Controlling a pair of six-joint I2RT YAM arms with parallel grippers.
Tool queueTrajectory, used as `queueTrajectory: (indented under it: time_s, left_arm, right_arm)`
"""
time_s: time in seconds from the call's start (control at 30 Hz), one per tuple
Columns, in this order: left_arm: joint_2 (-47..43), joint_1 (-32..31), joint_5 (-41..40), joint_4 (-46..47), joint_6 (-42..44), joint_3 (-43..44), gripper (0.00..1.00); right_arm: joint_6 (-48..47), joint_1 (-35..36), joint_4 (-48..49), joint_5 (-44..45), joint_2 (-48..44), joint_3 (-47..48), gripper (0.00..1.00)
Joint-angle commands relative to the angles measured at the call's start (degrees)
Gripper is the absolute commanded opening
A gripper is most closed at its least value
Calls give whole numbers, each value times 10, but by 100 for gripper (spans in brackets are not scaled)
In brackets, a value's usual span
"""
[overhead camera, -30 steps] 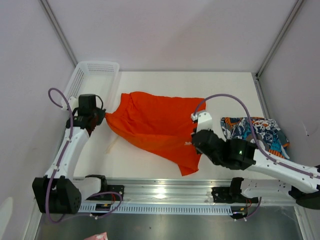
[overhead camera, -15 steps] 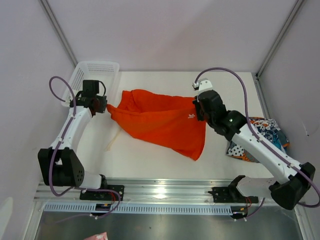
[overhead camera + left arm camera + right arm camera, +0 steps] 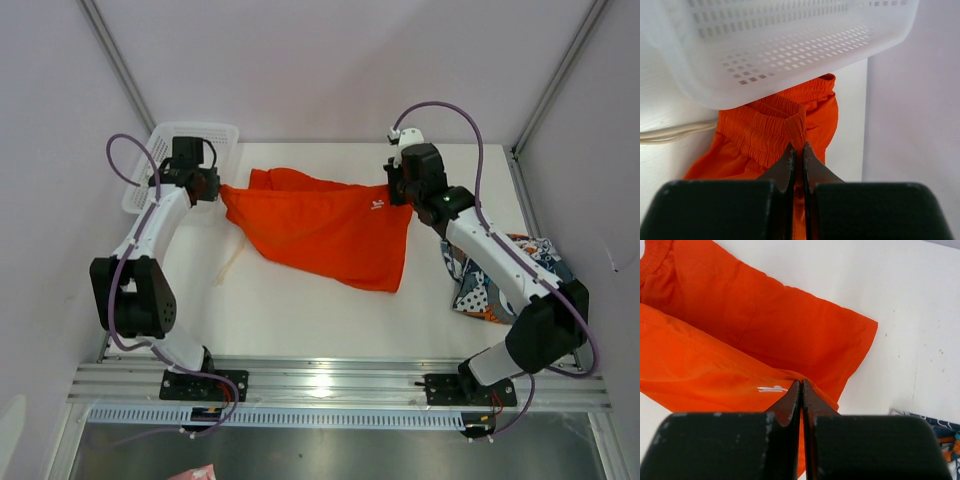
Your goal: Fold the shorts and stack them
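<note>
The plain orange shorts (image 3: 320, 230) hang stretched between both arms above the middle of the table, their lower edge drooping toward the front. My left gripper (image 3: 214, 188) is shut on the elastic waistband (image 3: 785, 122) at the shorts' left end. My right gripper (image 3: 392, 193) is shut on a hem corner of the orange shorts (image 3: 740, 350) at the right end, beside a small white logo (image 3: 772, 388). The printed blue, teal and orange shorts (image 3: 505, 275) lie bunched at the table's right edge, partly hidden by the right arm.
A white mesh basket (image 3: 180, 155) stands at the back left corner, right next to the left gripper; in the left wrist view the basket (image 3: 790, 45) fills the upper half. A white drawstring (image 3: 228, 275) trails on the table below the shorts' left part.
Both grippers have carried the orange shorts toward the back of the table. The right arm swung from the front far back and the cloth is stretched about as wide as before between them.
</note>
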Motion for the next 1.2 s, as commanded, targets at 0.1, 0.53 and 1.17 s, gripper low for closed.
queueTrajectory:
  time_s: [0.1,0.53,1.17]
  left_arm:
    - [29,4,9,30,-12,68,0]
    - [-121,5,21,36,30,-52,0]
    - [-362,4,-25,-11,46,-232,0]
  right_arm:
    - [6,-37,77,-41,31,35,0]
    - [13,68,45,-37,-186,-82,0]
    - [46,304,-78,159,-355,-103,0]
